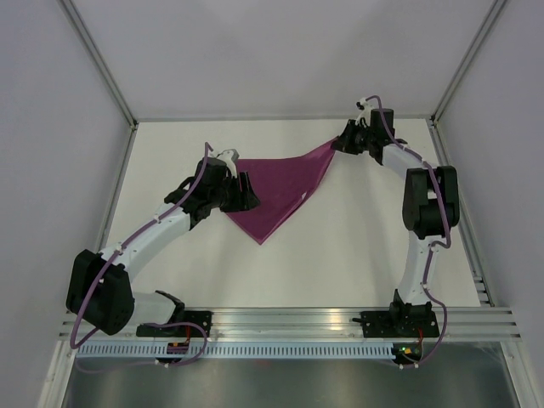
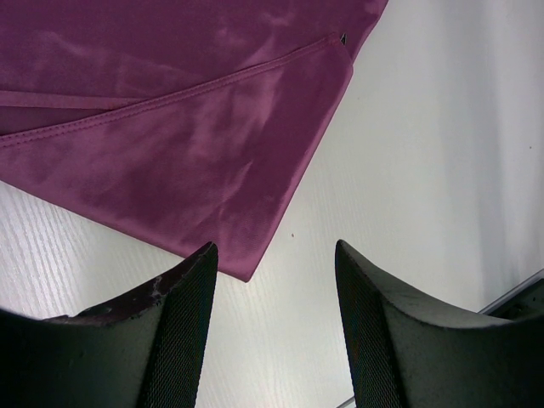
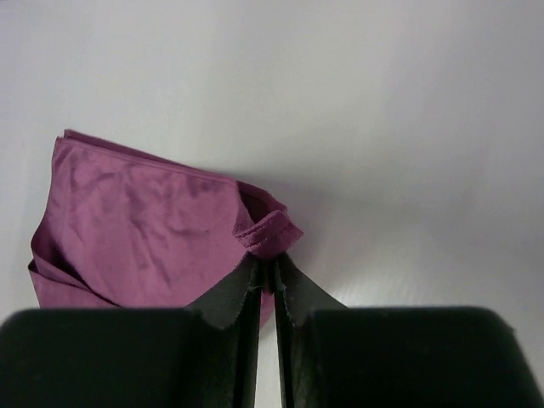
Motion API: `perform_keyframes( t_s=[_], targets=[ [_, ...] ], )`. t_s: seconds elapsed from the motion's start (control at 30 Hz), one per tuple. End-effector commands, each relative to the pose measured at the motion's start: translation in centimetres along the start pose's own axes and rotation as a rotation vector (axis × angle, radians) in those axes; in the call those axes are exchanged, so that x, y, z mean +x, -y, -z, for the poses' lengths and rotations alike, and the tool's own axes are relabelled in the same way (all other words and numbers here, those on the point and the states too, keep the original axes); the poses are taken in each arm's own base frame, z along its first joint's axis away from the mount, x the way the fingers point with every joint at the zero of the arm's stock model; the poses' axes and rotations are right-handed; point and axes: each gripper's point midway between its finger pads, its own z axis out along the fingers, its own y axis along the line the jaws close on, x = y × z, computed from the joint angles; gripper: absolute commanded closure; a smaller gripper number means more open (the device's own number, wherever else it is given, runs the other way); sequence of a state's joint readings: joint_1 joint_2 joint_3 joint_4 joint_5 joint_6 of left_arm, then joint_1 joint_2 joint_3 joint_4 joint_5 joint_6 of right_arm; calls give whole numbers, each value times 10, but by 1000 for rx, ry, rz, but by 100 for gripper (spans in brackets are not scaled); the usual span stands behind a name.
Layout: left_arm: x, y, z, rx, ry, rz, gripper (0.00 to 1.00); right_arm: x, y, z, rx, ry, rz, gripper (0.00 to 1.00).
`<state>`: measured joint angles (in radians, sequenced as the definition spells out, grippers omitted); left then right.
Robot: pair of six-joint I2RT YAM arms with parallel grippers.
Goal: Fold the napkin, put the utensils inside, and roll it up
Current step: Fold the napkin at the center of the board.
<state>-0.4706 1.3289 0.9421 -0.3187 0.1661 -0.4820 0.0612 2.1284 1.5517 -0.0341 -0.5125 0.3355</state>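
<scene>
— On the desk (image 1: 357,246), where is the napkin (image 1: 285,189) lying?
— It is lying partly folded, and the right claw (image 3: 266,268) is pinching its far hemmed corner, seemingly holding it off the desk.
— And the left claw (image 2: 274,255)?
— It is hovering wide apart beside the napkin's left edge, gripping nothing.

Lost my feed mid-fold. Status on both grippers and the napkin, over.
Right gripper shut on a napkin corner. Left gripper open, empty, by the napkin's left side. No utensils in view; nothing seen in the way.
</scene>
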Motion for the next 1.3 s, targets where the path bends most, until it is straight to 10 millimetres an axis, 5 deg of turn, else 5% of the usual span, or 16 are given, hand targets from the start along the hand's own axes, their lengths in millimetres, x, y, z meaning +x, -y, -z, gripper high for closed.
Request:
perform_keyframes(
  t_s=[0.0, 0.23, 0.5, 0.77, 1.27],
  targets=[
    [-9, 3, 4, 2, 47, 52, 38, -29, -53, 15, -74, 109, 228, 86],
    [-28, 0, 30, -41, 177, 133, 38, 25, -133, 21, -200, 48, 506, 85],
    [-47, 8, 72, -21, 312, 196, 38, 101, -187, 15, -300, -65, 794, 86],
    [-47, 8, 87, -18, 344, 216, 38, 156, -204, 17, -365, -179, 954, 86],
    [-43, 5, 90, -22, 352, 230, 38, 213, -223, 26, -432, -270, 1093, 87]
  ],
)
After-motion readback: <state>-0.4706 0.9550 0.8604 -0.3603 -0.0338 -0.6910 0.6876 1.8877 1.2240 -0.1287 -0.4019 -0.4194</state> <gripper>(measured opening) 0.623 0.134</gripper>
